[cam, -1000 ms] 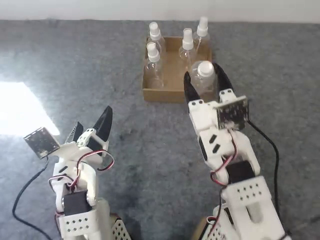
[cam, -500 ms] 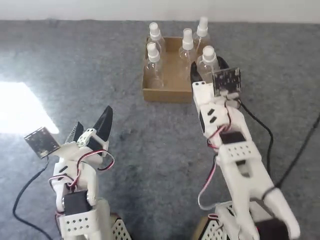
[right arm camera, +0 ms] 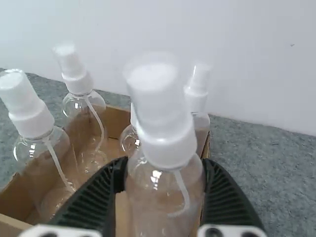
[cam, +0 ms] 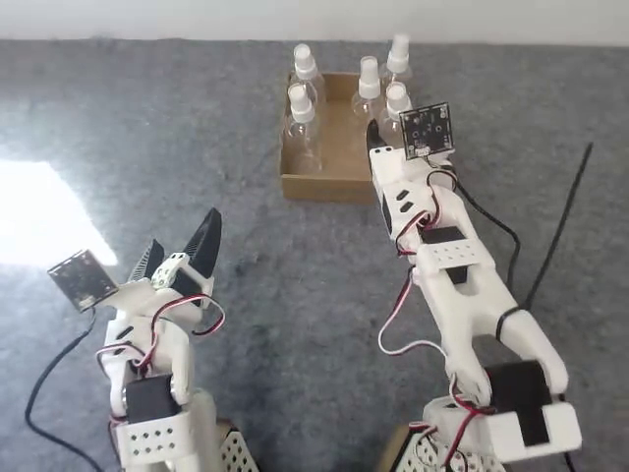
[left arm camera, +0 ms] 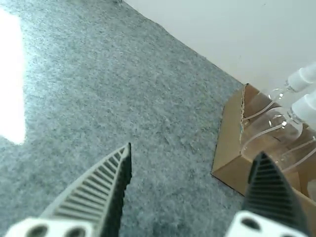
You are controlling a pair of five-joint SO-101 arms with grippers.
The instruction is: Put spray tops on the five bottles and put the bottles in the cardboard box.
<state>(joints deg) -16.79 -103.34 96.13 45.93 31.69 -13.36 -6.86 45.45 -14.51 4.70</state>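
The right gripper clamps the last spray bottle at the cardboard box. Releasing it tilted could topple the neighbouring bottles (four stand close). The left gripper gapes wide, empty.

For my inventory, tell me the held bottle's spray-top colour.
White: the spray top on the gripped bottle, best in right wrist view.
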